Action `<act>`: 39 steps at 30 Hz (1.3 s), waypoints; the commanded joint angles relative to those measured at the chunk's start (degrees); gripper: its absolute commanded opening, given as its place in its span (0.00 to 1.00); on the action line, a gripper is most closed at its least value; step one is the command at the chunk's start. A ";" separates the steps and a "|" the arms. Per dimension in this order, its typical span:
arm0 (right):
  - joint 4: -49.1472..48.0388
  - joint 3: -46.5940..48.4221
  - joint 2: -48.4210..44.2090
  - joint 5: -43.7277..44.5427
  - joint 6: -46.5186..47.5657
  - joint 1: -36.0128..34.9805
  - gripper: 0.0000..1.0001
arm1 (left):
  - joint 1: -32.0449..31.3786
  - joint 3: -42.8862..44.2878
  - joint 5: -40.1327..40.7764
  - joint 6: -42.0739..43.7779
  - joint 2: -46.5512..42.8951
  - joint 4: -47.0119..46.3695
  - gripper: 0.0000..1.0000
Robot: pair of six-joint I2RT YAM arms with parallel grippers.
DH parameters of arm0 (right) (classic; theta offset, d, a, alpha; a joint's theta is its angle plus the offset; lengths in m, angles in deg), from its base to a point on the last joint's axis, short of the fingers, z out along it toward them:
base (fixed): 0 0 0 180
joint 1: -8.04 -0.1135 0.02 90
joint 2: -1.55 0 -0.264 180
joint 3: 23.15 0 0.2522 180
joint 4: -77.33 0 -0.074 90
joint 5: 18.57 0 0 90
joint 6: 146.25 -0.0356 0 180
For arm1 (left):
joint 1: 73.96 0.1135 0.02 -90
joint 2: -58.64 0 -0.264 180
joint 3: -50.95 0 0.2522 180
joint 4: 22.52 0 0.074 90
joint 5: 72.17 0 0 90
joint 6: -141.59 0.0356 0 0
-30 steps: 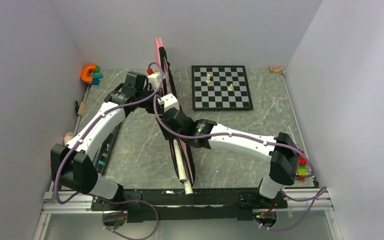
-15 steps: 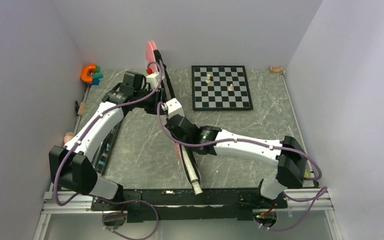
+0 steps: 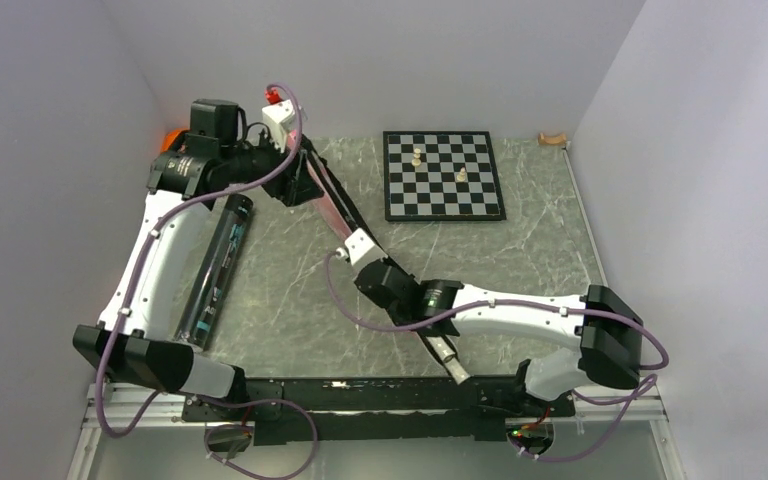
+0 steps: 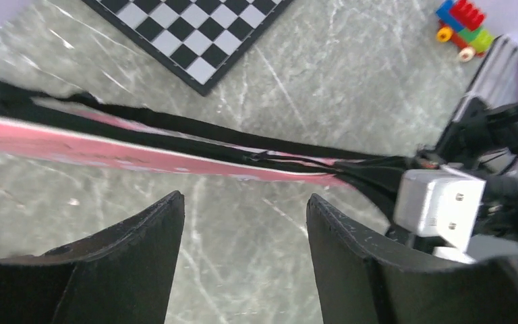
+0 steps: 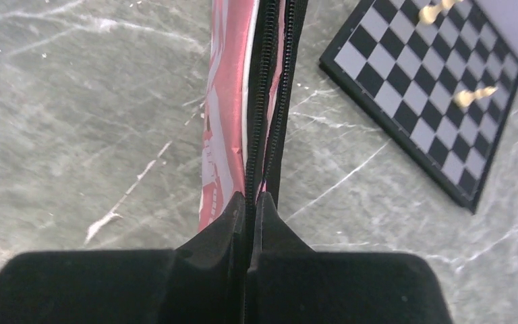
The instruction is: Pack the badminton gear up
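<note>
My right gripper (image 5: 251,197) pinched the pink bag (image 5: 226,101) by its zipper edge, left gripper (image 4: 244,202) spread; tugging could slip it free.

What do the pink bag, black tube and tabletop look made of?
Pink bag: thin, soft fabric, slightly glossy, probably synthetic; it wrinkles and has a sewn-in black zipper. Black tube: rigid, likely plastic; straight, with glossy highlights along it. Tabletop: smooth grey marble-look surface with white veins; real stone or a printed sheet, cannot tell.

bag (image 5: 226,115): pink cloth, slight sheen | table (image 5: 74,135): marble-look, perhaps matt
</note>
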 commanded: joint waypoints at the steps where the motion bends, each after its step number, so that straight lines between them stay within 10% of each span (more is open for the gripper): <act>1: -15.16 -3.09 -5.09 7.69 14.25 -2.69 0.00 | 0.80 -3.55 -0.63 20.19 -6.09 0.46 0.70; 16: -20.27 -6.32 -9.81 5.43 21.76 -4.19 0.00 | 0.97 -22.30 -4.15 69.44 -14.29 5.41 0.81; 39: -29.19 -10.52 -9.54 14.08 33.49 -8.10 0.00 | -3.36 -18.61 0.18 81.88 -4.15 7.93 0.72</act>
